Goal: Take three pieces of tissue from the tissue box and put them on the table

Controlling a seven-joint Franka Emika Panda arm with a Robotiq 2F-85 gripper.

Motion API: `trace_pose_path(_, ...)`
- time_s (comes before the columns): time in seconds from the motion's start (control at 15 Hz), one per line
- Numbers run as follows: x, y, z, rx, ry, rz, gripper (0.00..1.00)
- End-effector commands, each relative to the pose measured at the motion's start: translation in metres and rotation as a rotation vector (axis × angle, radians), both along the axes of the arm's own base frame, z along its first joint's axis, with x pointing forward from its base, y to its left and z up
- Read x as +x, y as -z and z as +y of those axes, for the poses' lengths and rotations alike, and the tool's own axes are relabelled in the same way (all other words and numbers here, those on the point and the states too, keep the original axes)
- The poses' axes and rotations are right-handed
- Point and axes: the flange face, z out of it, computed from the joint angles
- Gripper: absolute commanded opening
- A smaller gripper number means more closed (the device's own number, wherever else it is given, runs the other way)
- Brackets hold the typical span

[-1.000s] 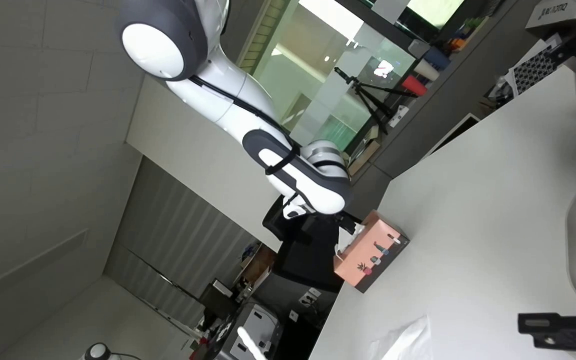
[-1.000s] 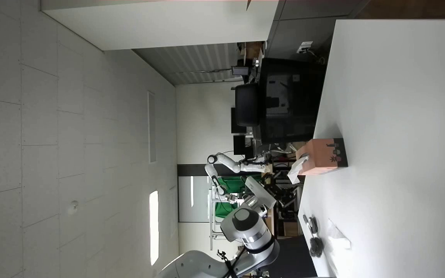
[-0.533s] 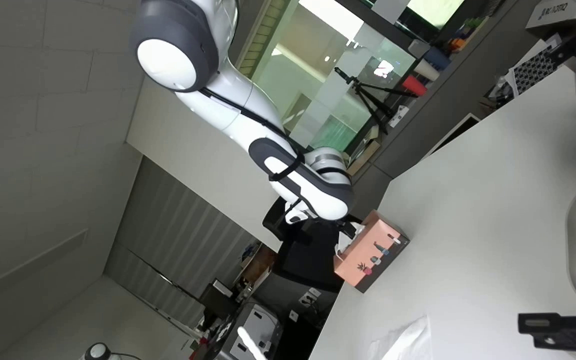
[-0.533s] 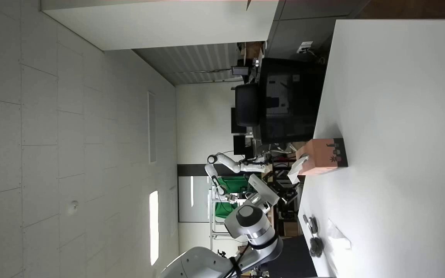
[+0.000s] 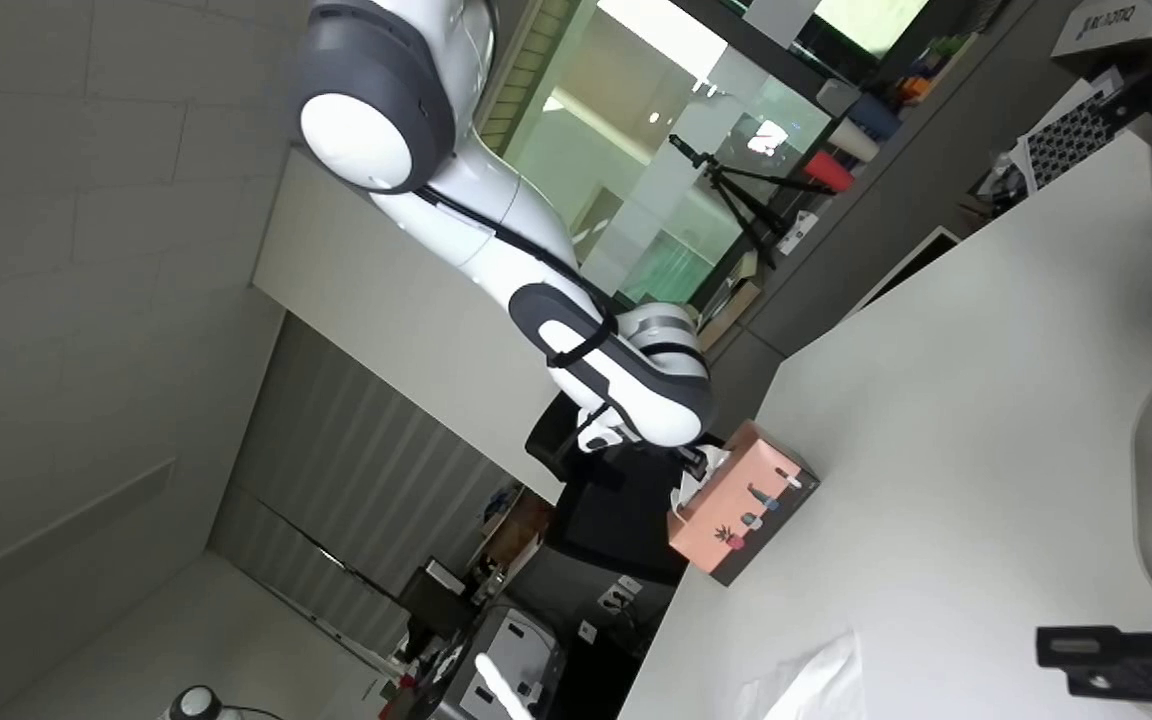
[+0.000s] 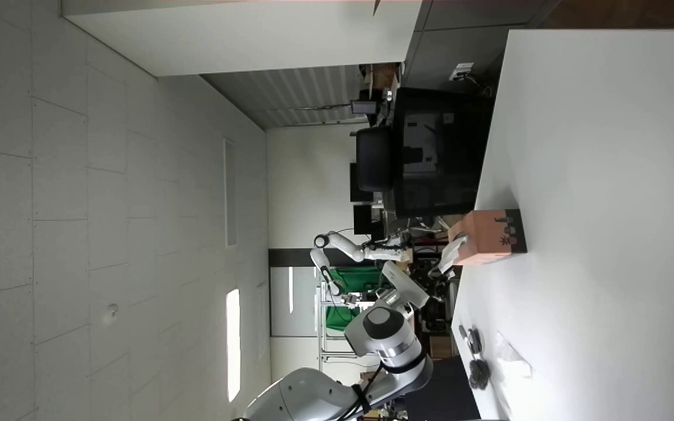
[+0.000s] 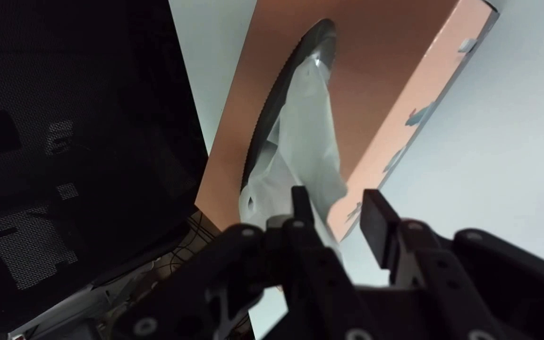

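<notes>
Shifted from half a second ago, the arm (image 5: 456,235) now holds the gripper (image 7: 337,198) nearer the white tissue (image 7: 307,127) that pokes from the tissue box (image 5: 741,510); the box itself keeps its place. It stands upright on the bench (image 6: 606,146), close by the edge beside the black chair (image 6: 439,146), well apart from the corner where that edge ends. The tissue leans out of the slot in its top. In the wrist view the gripper's jaws stand apart, with the tissue partly hidden behind one of them and partly showing in the gap; whether either one touches it, I cannot tell. Farther along the same edge, away from that corner, lie some small dark items (image 6: 479,374), too unclear to name. Just beside them, farther in from the edge, crumpled loose tissue (image 5: 821,680) rests on the bench; how many sheets it holds cannot be made out. Beyond the bench, a black tripod (image 5: 716,172) shows in an exterior view, and deep in the background stands another white robot arm (image 6: 346,244).
</notes>
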Motion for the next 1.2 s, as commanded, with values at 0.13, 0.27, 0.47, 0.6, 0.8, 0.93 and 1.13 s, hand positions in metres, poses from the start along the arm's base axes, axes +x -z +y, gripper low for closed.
trace_pose_path(0.13, 0.004, -0.005, 0.004, 0.030, 0.016, -0.014, 0.00)
trace_pose_path(0.27, 0.003, -0.011, 0.008, 0.038, 0.021, -0.020, 0.00)
trace_pose_path(0.47, -0.001, -0.028, 0.022, 0.062, 0.025, -0.031, 0.00)
trace_pose_path(0.6, -0.003, -0.039, 0.033, 0.071, 0.020, -0.042, 0.00)
trace_pose_path(0.8, -0.009, -0.059, 0.053, 0.074, 0.002, -0.068, 0.00)
trace_pose_path(0.93, -0.016, -0.074, 0.067, 0.078, -0.009, -0.081, 0.00)
trace_pose_path(1.13, -0.025, -0.095, 0.089, 0.076, -0.028, -0.104, 0.00)
